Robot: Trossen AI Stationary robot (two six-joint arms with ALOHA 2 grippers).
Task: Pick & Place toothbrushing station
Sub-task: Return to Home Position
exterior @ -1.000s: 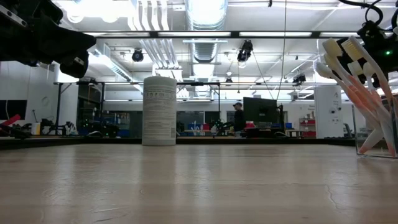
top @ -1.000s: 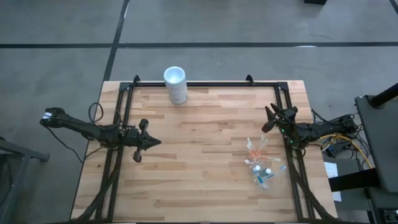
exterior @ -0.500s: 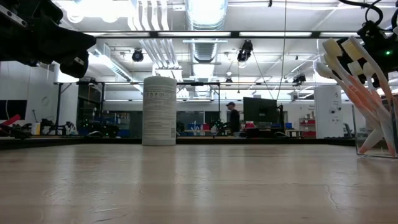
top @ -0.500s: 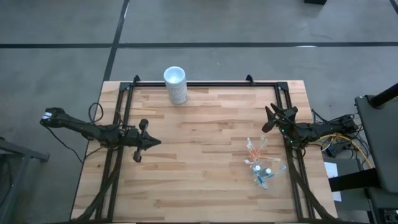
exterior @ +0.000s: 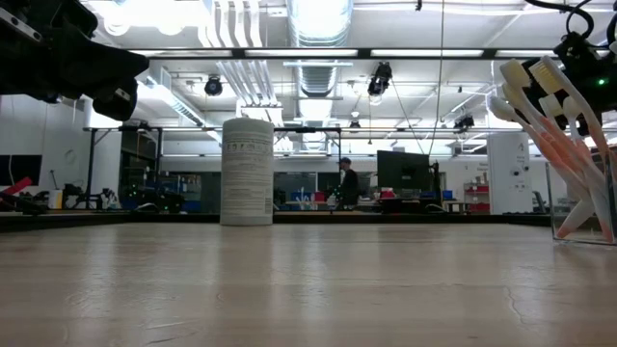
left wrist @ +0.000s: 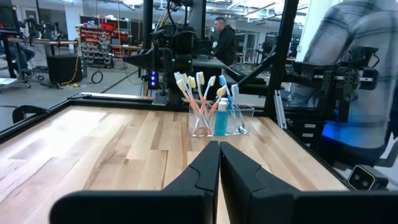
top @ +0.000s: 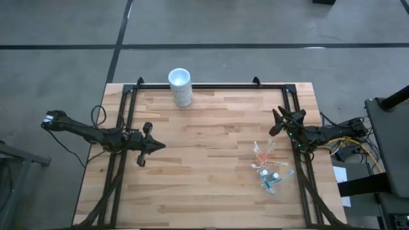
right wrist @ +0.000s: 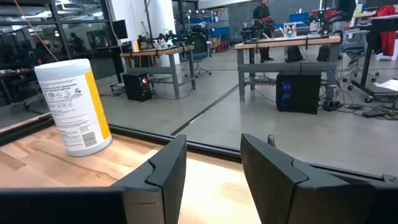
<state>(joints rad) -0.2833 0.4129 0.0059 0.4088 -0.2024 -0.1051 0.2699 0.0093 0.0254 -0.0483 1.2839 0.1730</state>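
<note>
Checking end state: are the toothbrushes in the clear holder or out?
In. The toothbrushes stand leaning inside the clear holder, handles down, heads up.

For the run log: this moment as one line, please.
left claw: shut, empty, left side | right claw: open, empty, right side | toothbrushes: standing in clear organizer

Table (top: 211, 131): light wood-plank top, bordered by a black frame (top: 217, 85). Borne on it: one white labelled canister (top: 181, 89), stood upright at 11 o'clock; one clear toothbrush organizer (top: 270, 174), set between 3 and 4 o'clock.
</note>
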